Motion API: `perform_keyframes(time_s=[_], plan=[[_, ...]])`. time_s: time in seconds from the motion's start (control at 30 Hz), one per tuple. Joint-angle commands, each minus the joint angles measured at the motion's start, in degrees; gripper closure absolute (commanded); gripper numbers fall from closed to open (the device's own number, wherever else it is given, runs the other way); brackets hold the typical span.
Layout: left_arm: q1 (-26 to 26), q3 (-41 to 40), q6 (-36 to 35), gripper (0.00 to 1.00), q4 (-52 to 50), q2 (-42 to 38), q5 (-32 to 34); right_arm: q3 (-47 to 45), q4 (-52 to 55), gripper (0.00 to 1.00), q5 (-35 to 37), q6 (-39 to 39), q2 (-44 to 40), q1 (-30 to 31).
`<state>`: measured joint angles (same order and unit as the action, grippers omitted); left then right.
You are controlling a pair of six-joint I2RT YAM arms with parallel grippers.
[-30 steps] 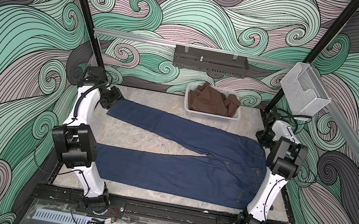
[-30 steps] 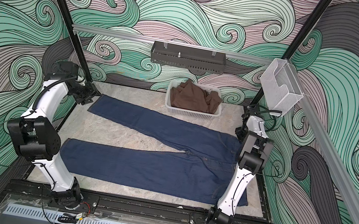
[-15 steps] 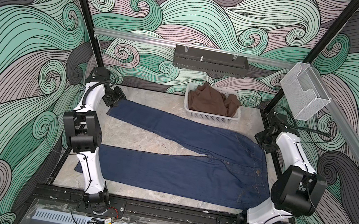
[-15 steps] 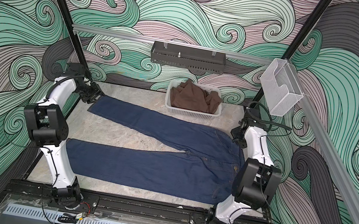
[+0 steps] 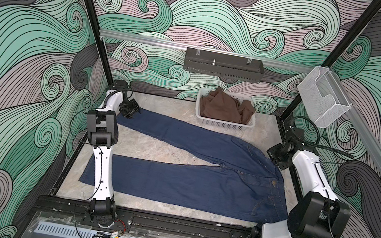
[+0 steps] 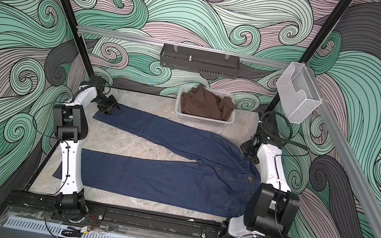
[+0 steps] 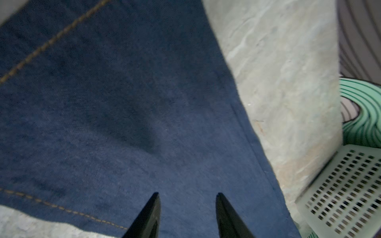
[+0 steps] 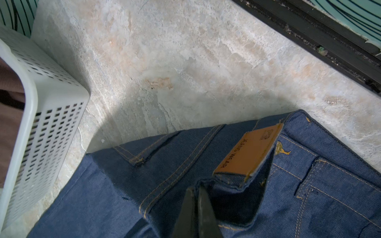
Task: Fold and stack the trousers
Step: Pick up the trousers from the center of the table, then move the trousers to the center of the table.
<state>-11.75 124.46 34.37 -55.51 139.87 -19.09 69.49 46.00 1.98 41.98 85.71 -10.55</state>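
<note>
The trousers (image 5: 199, 184) (image 6: 160, 180) are dark blue jeans lying flat on the marble table (image 5: 152, 150), legs spread to the left and waist to the right. My left gripper (image 5: 132, 114) (image 6: 108, 110) hovers over the far leg's cuff end. In the left wrist view it (image 7: 187, 195) is open, with denim (image 7: 123, 103) showing between the black fingers. My right gripper (image 5: 273, 160) (image 6: 247, 156) is at the waistband's far corner. In the right wrist view it (image 8: 195, 188) is shut on a raised fold of the waistband, beside the tan patch (image 8: 249, 152).
A white perforated basket (image 5: 223, 124) (image 6: 202, 120) (image 8: 41, 123) holding brown cloth (image 5: 223, 104) stands at the back, just beyond the far leg. A black frame rail (image 8: 329, 41) runs along the table's right edge. Bare marble shows between the two legs.
My left gripper has shifted right onto the far cuff and its jaws have narrowed. The right arm's elbow has swung down toward the front right while its gripper stayed on the waistband.
</note>
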Motion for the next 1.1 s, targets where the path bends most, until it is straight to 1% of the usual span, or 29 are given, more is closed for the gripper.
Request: perform_keyframes(time_s=[0.0,0.1,0.23,0.33,0.4,0.5,0.57,0.7,0.8,0.87,0.93,1.07], plan=[[0.06,4.01,0.46,0.54,-8.32,2.66,5.05,-1.48,0.38,1.00,-0.26,-1.57,-2.39,0.09],[-0.35,5.17,0.65,0.55,-12.64,4.22,7.50,-2.58,0.48,1.00,0.38,-2.16,-3.73,-0.69],[-1.00,5.13,0.15,0.56,-16.99,5.45,8.66,-3.69,1.02,1.00,0.16,-2.21,-4.95,-2.65],[-1.64,4.27,-0.09,0.60,-20.81,5.47,11.07,-4.52,1.00,1.00,0.17,-1.91,-6.03,-3.46],[-2.58,-0.02,-0.27,0.61,-20.01,3.26,11.93,-4.78,1.00,1.00,0.31,-1.65,-6.54,-3.76],[-4.45,-8.79,-0.18,0.61,-16.68,-1.70,10.97,-4.83,1.03,1.00,0.16,-1.39,-7.00,-3.85],[-5.66,-12.73,-0.56,0.61,-15.83,-4.09,10.76,-4.98,1.03,1.00,-0.02,-1.13,-7.21,-3.87],[-7.29,-18.99,-2.08,0.60,-14.91,-8.26,10.11,-4.98,1.03,1.00,-0.04,-1.02,-7.70,-3.97],[-7.58,-21.64,-3.03,0.59,-14.63,-11.15,9.24,-5.11,1.15,1.00,0.63,-1.10,-8.57,-4.12],[-7.49,-21.91,-3.63,0.57,-14.49,-13.14,8.16,-5.25,1.17,1.00,1.30,-1.36,-9.22,-4.32],[-7.41,-20.29,-4.04,0.53,-14.70,-14.96,7.67,-5.03,1.20,1.00,1.67,-1.69,-9.57,-4.40],[-6.88,-11.89,-4.90,0.47,-16.72,-16.84,8.03,-4.29,1.17,1.00,1.25,-2.42,-9.09,-4.40]])
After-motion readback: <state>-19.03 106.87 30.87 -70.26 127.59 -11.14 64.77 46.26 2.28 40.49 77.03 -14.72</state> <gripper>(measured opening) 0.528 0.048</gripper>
